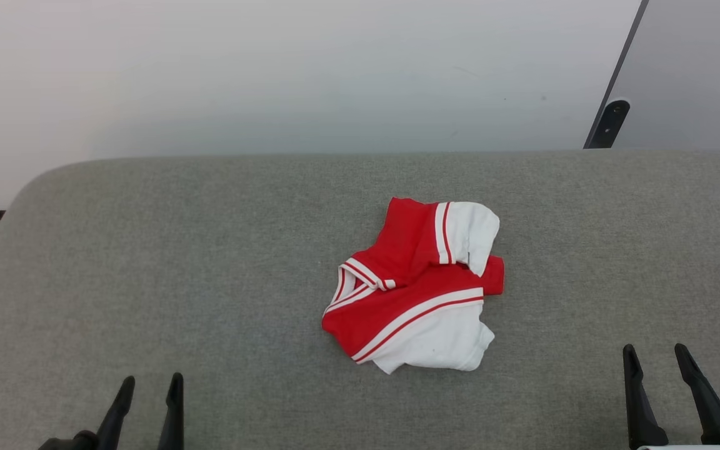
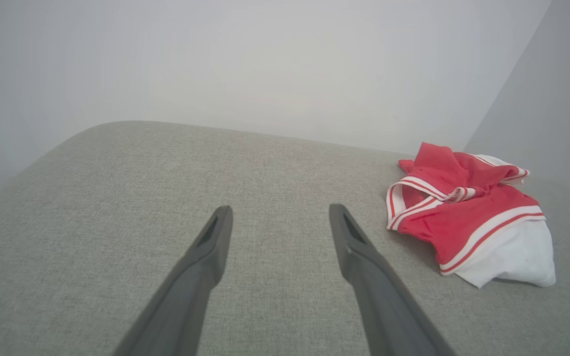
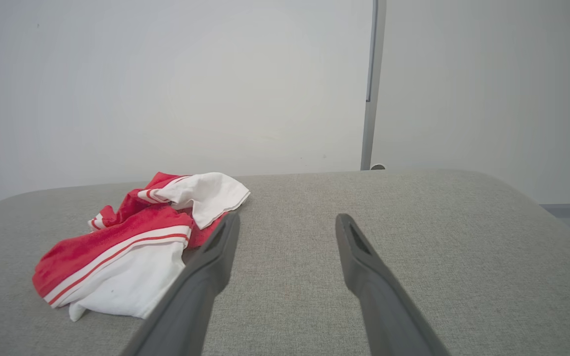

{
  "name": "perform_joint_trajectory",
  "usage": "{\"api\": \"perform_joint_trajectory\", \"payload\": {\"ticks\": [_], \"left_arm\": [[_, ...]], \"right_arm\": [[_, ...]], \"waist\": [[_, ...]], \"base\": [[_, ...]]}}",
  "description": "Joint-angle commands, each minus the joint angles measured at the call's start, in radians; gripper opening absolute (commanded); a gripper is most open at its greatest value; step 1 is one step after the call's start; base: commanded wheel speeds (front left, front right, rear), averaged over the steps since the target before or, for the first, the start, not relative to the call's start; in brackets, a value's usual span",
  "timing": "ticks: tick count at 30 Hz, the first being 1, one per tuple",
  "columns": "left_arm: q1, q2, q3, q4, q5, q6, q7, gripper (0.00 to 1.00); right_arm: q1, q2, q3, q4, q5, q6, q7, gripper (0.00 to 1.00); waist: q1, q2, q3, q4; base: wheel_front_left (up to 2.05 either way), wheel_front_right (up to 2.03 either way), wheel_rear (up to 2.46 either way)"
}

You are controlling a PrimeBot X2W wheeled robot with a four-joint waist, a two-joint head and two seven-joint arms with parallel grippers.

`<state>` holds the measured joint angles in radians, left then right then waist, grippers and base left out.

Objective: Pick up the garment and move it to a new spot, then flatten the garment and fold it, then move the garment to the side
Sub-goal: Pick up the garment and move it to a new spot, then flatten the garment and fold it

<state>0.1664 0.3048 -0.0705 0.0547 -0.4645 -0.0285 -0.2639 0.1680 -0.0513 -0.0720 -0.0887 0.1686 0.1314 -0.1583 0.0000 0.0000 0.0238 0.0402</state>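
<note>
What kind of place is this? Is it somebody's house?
Probably a bare test room rather than a home, though I can't be sure: a plain white wall, a wide grey cloth-covered surface, and a crumpled red and white shirt lying on it.

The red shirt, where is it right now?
In the head view the red shirt lies crumpled on the grey cushion, slightly right of the middle, beyond and between the left fingers and the right fingers.
</note>
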Motion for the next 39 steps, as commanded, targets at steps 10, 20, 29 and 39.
{"api": "perform_joint_trajectory", "payload": {"ticks": [10, 20, 29, 39], "left_arm": [[-0.030, -0.033, 0.019, 0.006, 0.037, -0.035, -0.001, 1.00], [-0.117, -0.070, 0.003, 0.032, 0.055, -0.065, -0.001, 1.00], [-0.196, -0.092, -0.017, 0.070, 0.059, -0.090, -0.001, 1.00], [-0.263, -0.109, -0.051, 0.101, 0.055, -0.103, -0.001, 1.00]], "right_arm": [[-0.099, -0.005, 0.042, 0.035, -0.024, -0.001, 0.071, 1.00], [-0.525, -0.105, 0.149, 0.199, -0.005, -0.001, 0.425, 1.00], [-0.835, -0.167, 0.256, 0.439, 0.209, -0.001, 0.797, 1.00], [-1.035, -0.213, 0.384, 0.649, 0.249, -0.001, 1.005, 1.00]], "waist": [[0.0000, 0.0000, 0.033, 0.008], [0.0000, 0.0000, 0.139, 0.042], [0.0000, 0.0000, 0.226, 0.073], [0.0000, 0.0000, 0.290, 0.097]], "base": [[0.00, 0.00, 0.00], [0.00, 0.00, 0.00], [0.00, 0.00, 0.00], [0.00, 0.00, 0.00]]}}
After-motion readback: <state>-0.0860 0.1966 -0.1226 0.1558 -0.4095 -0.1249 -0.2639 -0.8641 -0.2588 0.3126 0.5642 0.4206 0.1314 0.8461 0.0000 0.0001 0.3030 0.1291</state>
